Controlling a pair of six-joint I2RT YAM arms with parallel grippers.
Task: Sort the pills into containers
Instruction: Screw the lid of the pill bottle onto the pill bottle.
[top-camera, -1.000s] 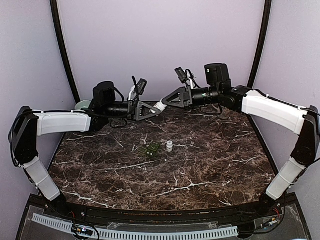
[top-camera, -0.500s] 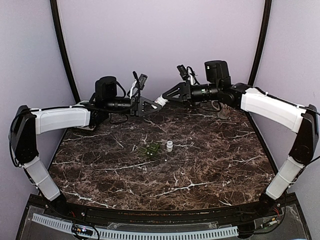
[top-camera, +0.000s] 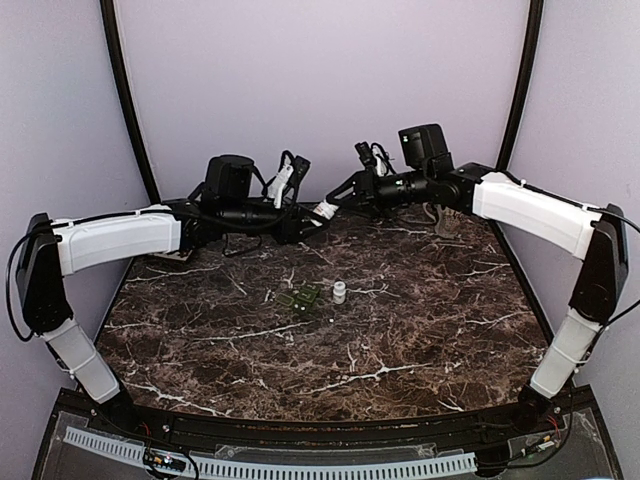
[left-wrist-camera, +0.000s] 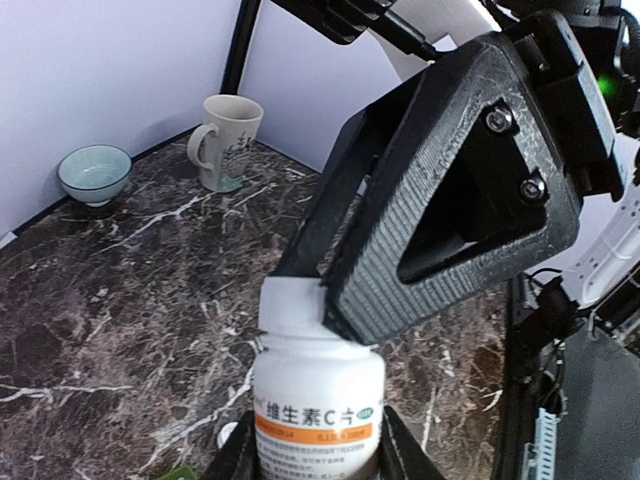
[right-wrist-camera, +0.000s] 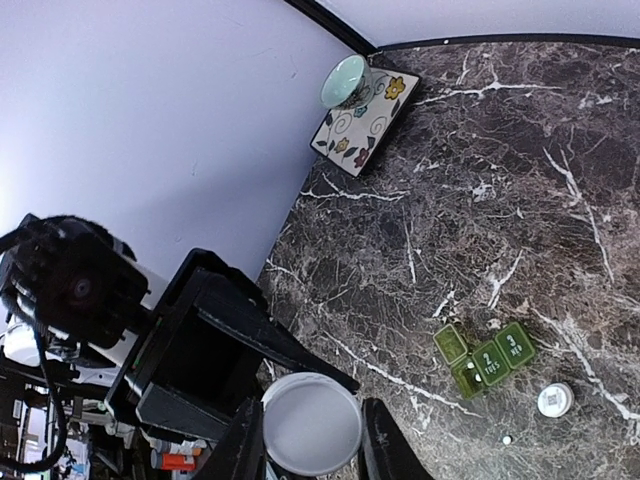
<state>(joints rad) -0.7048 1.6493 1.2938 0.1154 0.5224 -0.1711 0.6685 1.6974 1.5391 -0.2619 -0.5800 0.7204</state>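
The vitamin bottle (left-wrist-camera: 318, 385) is held raised above the worktop (top-camera: 420, 330), beyond the green pill organiser (top-camera: 303, 298) on the side of the far wall. Its labelled body is grasped by the left claw (left-wrist-camera: 318, 445), whose fingers (left-wrist-camera: 236, 455) are seen on either side of the orange-banded label. The bottle's white lid (right-wrist-camera: 310, 422) is clenched by the right claw (right-wrist-camera: 312, 440), and one black triangular finger is seen pressed against the lid's side in the left wrist view. The bottle is thus gripped from both ends, the left arm reaching in from the organiser's left and the right arm from its right.

The organiser lies flat on the worktop, and the numbers 2 and 3 are read on two of its compartments. A small white container (top-camera: 339, 292) stands just beside it on the right. A tiny white piece (right-wrist-camera: 507, 439), too small to identify, lies near both.

Well apart from the organiser, a mug (left-wrist-camera: 228, 140) and a pale green bowl (left-wrist-camera: 95, 172) are set at the far right. A floral tile (right-wrist-camera: 368, 118) is placed at the far left, with a second bowl (right-wrist-camera: 343, 80) at its edge.
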